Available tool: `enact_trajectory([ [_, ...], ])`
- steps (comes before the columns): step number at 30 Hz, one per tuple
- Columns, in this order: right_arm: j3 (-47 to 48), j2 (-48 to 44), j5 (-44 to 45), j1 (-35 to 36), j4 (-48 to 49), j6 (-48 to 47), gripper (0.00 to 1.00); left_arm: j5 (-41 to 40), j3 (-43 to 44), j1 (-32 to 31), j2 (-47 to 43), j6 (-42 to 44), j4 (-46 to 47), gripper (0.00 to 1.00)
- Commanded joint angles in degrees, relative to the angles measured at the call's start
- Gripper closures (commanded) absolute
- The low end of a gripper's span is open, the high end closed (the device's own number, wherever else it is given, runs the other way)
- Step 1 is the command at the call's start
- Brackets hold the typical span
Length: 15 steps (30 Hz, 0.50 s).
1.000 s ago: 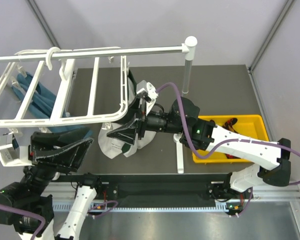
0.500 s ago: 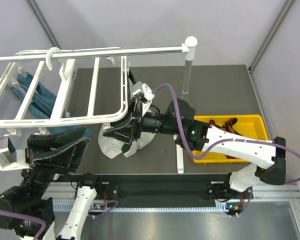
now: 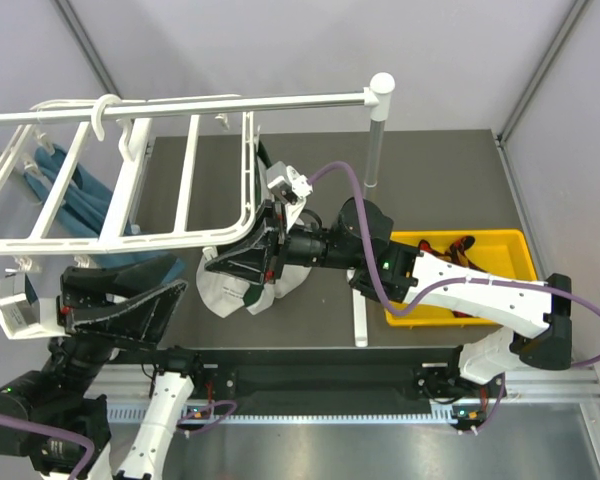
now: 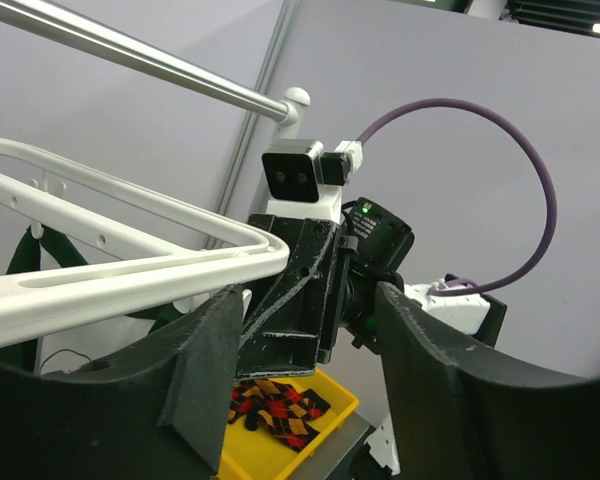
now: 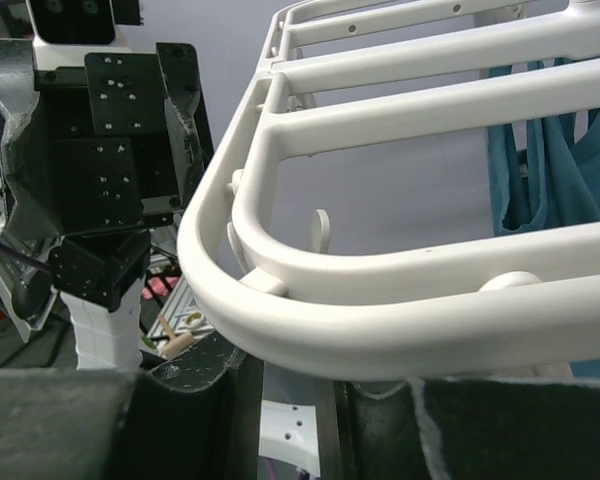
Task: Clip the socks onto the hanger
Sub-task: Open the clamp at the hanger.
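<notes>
The white hanger [image 3: 130, 235] hangs from the rail at the left; its rim also shows in the left wrist view [image 4: 130, 275] and the right wrist view [image 5: 380, 300]. My right gripper [image 3: 220, 265] sits just under the hanger's near right corner. Its jaws [image 5: 290, 400] stand a little apart and the near one's tip shows below the rim. A white-grey sock [image 3: 220, 298] hangs right below that gripper. My left gripper [image 3: 130, 295] is open and empty, pointing at that corner [image 4: 305, 300]. Argyle socks [image 3: 460, 245] lie in the yellow bin [image 3: 500, 240], also seen in the left wrist view [image 4: 275, 405].
Dark green-teal socks [image 3: 75, 205] hang from the hanger's far left side, also seen in the right wrist view [image 5: 540, 150]. The silver rail [image 3: 230, 103] runs across the top with a post [image 3: 373, 150] at its right end. A second thin post [image 3: 360, 310] stands beside the bin.
My right gripper has shifted slightly left under the hanger's corner. My left gripper has wavered a little and stays open. The white-grey sock hangs in the same place.
</notes>
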Motion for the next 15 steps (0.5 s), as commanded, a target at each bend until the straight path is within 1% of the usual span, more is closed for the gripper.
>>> enact_trajectory([
  [1,2.8,-0.4,-1.3,0.9,3.2,4.3,0.9,2.8,0.2,0.4,0.5,1.2,0.0,0.38],
  [3,3.1,-0.3,-1.5,0.9,3.1,6.0,0.92,2.4,0.3,0.4,0.4,1.6,0.0,0.35],
  [6,2.9,-0.3,-1.9,0.9,3.8,9.0,0.96,2.7,0.0,0.4,1.1,1.1,0.0,0.35],
  [11,2.9,-0.5,-4.4,0.9,6.1,12.7,0.96,3.7,-0.9,0.4,2.4,-0.9,0.0,0.39],
  [15,3.5,0.1,-5.4,0.9,6.3,13.1,0.96,6.3,-1.0,0.4,4.4,-2.8,-0.2,0.37],
])
